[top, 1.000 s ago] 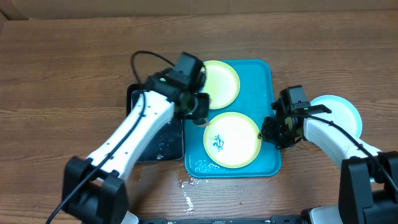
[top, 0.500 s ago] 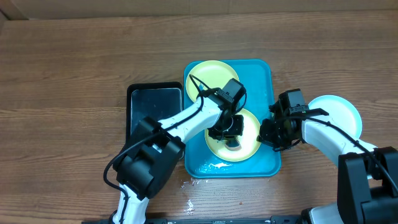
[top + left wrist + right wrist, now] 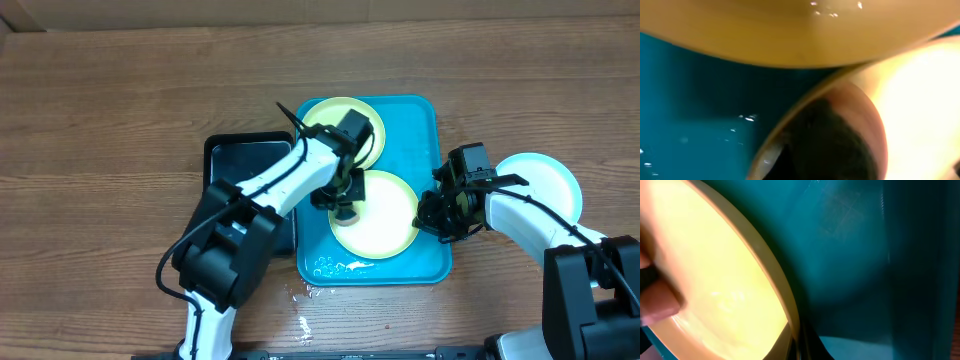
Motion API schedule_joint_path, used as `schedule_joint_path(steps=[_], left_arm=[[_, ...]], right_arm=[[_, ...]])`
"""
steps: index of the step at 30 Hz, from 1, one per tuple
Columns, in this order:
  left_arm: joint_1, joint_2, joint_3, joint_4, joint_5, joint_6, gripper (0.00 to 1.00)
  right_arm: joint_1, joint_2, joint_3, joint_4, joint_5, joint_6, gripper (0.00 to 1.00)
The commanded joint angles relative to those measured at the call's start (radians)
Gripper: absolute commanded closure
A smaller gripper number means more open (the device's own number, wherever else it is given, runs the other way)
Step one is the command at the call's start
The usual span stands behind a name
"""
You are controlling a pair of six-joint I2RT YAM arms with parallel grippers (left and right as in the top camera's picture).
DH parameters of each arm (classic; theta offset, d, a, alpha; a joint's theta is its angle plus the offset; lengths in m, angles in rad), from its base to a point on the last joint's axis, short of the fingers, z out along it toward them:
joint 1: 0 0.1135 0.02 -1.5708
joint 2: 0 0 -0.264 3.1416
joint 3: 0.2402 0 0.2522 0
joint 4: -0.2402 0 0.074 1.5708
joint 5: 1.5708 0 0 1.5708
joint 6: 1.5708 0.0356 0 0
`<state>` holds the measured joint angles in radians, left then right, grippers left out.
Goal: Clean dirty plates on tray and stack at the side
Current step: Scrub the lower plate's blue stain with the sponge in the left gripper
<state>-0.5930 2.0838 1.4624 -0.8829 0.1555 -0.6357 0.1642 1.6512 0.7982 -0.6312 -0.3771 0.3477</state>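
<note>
Two plates lie on the tray and one lies off it. The right gripper has its jaws pinched together on the rim of the front plate, whose pale centre spreads away from them toward the left gripper. The left jaws are closed too, low over that plate's opposite edge, above a dark blurred mass that cannot be identified. The rear plate sits just beyond the left jaws. The third plate rests on the table to the right of the right gripper.
</note>
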Motion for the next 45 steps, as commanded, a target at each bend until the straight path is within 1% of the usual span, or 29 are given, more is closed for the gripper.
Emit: schedule_joint_path(steps=[1, 3, 5, 9, 13, 15, 17, 20, 23, 24, 27, 34, 38, 40, 43, 45], left_arm=[[0.008, 0.048, -0.001, -0.002, -0.106, 0.029, 0.96], [-0.005, 0.050, -0.008, 0.032, -0.019, 0.031, 0.96], [-0.022, 0.050, -0.024, 0.093, 0.102, 0.035, 0.96], [-0.071, 0.055, -0.047, 0.223, 0.321, 0.089, 0.96], [-0.116, 0.056, -0.048, 0.240, 0.390, 0.123, 0.96], [-0.128, 0.056, -0.048, 0.214, 0.380, 0.148, 0.96], [-0.129, 0.056, -0.048, 0.162, 0.317, 0.145, 0.96], [-0.113, 0.056, -0.045, 0.069, 0.165, 0.076, 0.96], [-0.071, 0.055, -0.034, 0.026, 0.102, 0.048, 0.96], [-0.043, 0.055, -0.023, -0.015, 0.039, 0.021, 0.96], [-0.001, 0.055, -0.004, -0.077, -0.061, 0.003, 0.96], [0.032, 0.055, 0.002, -0.079, -0.112, 0.021, 0.96], [0.029, 0.055, 0.002, -0.006, -0.071, 0.064, 0.96], [0.026, 0.056, -0.004, 0.076, 0.045, 0.103, 0.96], [0.013, 0.056, -0.022, 0.181, 0.209, 0.112, 0.96], [-0.003, 0.058, -0.032, 0.232, 0.284, 0.110, 0.96]], right_arm=[[0.000, 0.032, -0.027, -0.009, 0.054, 0.019, 0.96], [0.000, 0.032, -0.027, -0.009, 0.054, 0.019, 0.96], [0.000, 0.032, -0.027, -0.009, 0.054, 0.019, 0.96], [0.000, 0.032, -0.027, -0.012, 0.054, 0.019, 0.96], [0.000, 0.032, -0.027, -0.018, 0.054, 0.019, 0.96], [0.000, 0.032, -0.027, -0.021, 0.054, 0.019, 0.96], [0.000, 0.032, -0.027, -0.025, 0.054, 0.019, 0.96], [0.000, 0.032, -0.027, -0.029, 0.054, 0.019, 0.96], [0.000, 0.032, -0.027, -0.030, 0.054, 0.019, 0.96], [0.000, 0.032, -0.027, -0.030, 0.054, 0.019, 0.96], [0.000, 0.032, -0.027, -0.030, 0.054, 0.019, 0.96], [0.000, 0.032, -0.027, -0.028, 0.054, 0.019, 0.96], [0.000, 0.032, -0.027, -0.028, 0.054, 0.019, 0.96], [0.000, 0.032, -0.027, -0.029, 0.054, 0.019, 0.96], [0.000, 0.032, -0.027, -0.029, 0.053, 0.019, 0.96], [0.000, 0.032, -0.027, -0.031, 0.054, 0.019, 0.96]])
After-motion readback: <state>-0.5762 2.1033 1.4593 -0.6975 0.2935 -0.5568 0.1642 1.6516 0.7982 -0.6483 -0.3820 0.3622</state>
